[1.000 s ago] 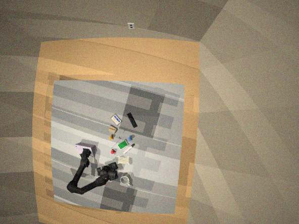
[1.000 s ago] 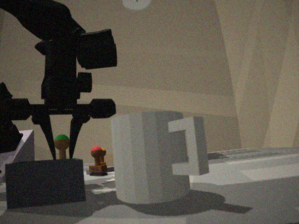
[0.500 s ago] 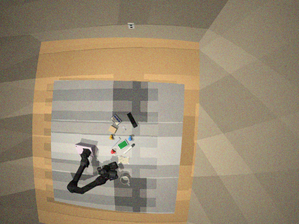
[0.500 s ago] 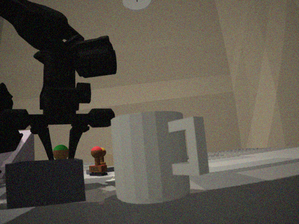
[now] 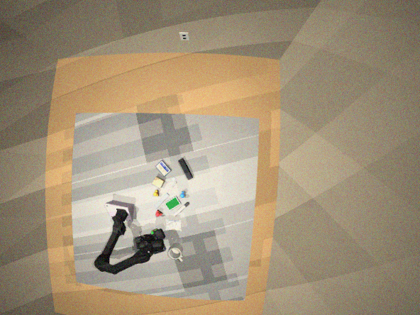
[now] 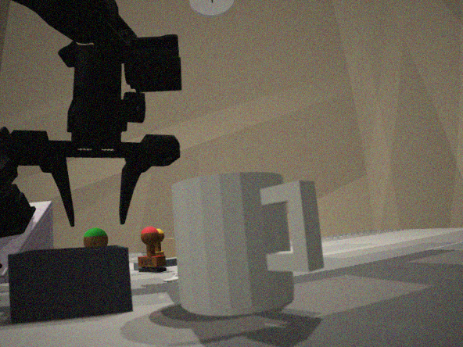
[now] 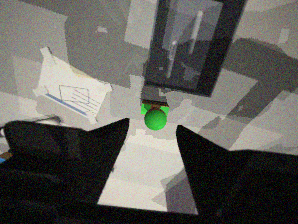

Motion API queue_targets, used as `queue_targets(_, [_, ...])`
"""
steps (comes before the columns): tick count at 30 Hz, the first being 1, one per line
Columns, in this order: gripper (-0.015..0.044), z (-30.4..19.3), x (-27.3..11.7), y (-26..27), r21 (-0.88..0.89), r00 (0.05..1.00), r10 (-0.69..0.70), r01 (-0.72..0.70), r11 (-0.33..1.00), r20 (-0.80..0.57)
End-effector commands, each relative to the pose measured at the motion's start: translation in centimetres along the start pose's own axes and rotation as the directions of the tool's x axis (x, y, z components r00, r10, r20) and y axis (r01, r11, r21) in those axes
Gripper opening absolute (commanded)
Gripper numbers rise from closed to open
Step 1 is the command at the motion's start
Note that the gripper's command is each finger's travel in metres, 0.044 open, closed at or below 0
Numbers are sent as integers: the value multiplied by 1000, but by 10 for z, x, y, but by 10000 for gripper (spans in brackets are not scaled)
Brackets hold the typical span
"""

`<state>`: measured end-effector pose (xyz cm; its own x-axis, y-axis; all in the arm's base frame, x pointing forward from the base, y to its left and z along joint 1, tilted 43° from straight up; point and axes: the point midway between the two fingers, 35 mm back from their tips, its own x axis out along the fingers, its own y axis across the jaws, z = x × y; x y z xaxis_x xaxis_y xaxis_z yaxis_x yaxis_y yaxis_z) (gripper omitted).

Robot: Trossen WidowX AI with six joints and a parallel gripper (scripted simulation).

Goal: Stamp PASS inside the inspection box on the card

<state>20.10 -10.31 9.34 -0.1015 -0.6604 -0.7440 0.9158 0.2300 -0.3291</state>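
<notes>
The PASS stamp (image 5: 153,233) (image 6: 95,237) (image 7: 155,119) has a green knob and stands beside the dark open box, which hides its lower part in the exterior view. My gripper (image 6: 98,224) (image 7: 153,125) is open, with its fingertips just above knob height and apart from the stamp. The card (image 5: 173,224) (image 7: 75,84) lies at the left in the wrist view, with a blue strip and an outlined box; I cannot tell whether a print is in it. The green ink pad (image 5: 172,203) lies beyond the card.
The dark box (image 6: 70,285) (image 7: 227,45) is close beside the stamp. A mug (image 5: 169,252) (image 6: 207,242) stands near it. Red (image 5: 159,213) (image 6: 149,234), yellow (image 5: 156,193) and blue (image 5: 182,194) stamps surround the pad. A marker (image 5: 181,209) and black block (image 5: 185,168) lie farther off.
</notes>
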Motion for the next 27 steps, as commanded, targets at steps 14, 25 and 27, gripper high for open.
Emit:
queue_targets(14, [257, -1, -76, -5, 3, 1000, 1, -1, 1000, 11])
queue_targets(25, [257, -1, -75, -5, -1, 1000, 1, -1, 1000, 16])
queue_targets(27, [257, -1, -75, -5, -1, 1000, 1, -1, 1000, 16])
